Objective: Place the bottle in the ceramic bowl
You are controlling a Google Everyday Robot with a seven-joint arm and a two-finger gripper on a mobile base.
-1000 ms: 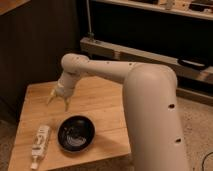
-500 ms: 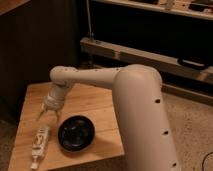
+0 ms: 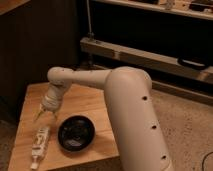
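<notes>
Bottle (image 3: 39, 146): slim, clear, whitish label, lying flat on table (image 3: 22, 130), cap toward the near edge. Ceramic bowl (image 3: 76, 133): round, glossy black, upright, nothing in it, just beside the bottle. Gripper (image 3: 45, 113) hangs over the bottle's far end, jaws apart, holding nothing.

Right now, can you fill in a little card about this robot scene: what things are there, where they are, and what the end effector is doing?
table: light wooden top
bottle: lying on its side near the table's front edge, beside the bowl, not touching it
ceramic bowl: black, upright, nothing inside
end effector: open, holding nothing, pointing down just above the bottle's far end
job so far: bottle not yet picked up, not in the bowl
</notes>
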